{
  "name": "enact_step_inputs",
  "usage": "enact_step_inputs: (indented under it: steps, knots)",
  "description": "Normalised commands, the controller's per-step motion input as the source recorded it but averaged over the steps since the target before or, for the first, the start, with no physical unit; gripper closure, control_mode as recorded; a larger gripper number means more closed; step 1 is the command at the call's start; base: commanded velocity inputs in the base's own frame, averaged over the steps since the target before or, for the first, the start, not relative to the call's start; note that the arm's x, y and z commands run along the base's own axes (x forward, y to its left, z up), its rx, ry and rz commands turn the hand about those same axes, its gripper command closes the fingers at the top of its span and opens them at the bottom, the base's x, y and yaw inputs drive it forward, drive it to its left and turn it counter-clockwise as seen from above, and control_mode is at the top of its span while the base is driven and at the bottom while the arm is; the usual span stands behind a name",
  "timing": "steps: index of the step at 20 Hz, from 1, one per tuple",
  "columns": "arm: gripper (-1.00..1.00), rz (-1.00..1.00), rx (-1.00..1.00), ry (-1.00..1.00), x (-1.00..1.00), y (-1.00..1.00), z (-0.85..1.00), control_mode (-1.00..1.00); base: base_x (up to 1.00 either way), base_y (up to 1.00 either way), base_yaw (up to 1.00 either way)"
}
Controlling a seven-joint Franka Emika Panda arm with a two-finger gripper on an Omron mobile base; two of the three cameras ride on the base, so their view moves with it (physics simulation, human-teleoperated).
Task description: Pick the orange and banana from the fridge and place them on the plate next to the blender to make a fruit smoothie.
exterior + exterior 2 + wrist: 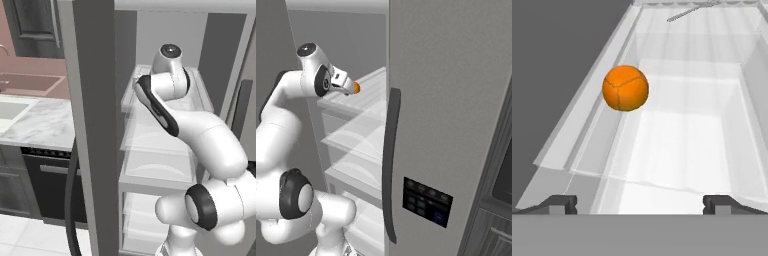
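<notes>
The fridge (pixel 88 130) stands open and my arm reaches into its upper part, above the clear glass shelves (pixel 160 170). The orange (pixel 625 88), round with faint segment lines, lies on a shelf ahead of my gripper (pixel 641 204) and to the left of its line. The two fingertips (pixel 562 204) sit wide apart with nothing between them, so the gripper is open. In the right base view the orange (pixel 356 88) peeks out just past the end of my hand. The banana, the plate and the blender are out of view.
The fridge door (pixel 451 100) with its dark handle (pixel 388 165) and dispenser panel (pixel 426 201) stands close on the right. A marble counter (pixel 42 125) with a sink (pixel 10 109) lies left of the fridge. A translucent drawer wall (pixel 757 90) borders the shelf.
</notes>
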Motion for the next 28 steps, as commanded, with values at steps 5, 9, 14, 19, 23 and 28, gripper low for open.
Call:
enact_step_inputs:
  steps: [5,9,14,19,23,28]
  knots:
    - [-1.00,0.00,0.00,0.06,0.49,0.00,-0.04,-1.00,0.00,0.00,0.00]
    - [-1.00,0.00,0.00,0.09,0.39,0.00,-0.16,-1.00,0.00,0.00,0.00]
    - [-1.00,0.00,0.00,0.07,0.42,0.00,-0.24,-1.00,0.00,0.00,0.00]
    - [-1.00,0.00,0.00,0.02,0.45,-0.02,-0.11,-1.00,0.00,0.00,0.00]
    - [-1.00,0.00,0.00,0.00,0.36,0.00,-0.16,-1.00,0.00,0.00,0.00]
    - [-1.00,0.00,0.00,0.00,0.31,0.00,-0.21,-1.00,0.00,0.00,0.00]
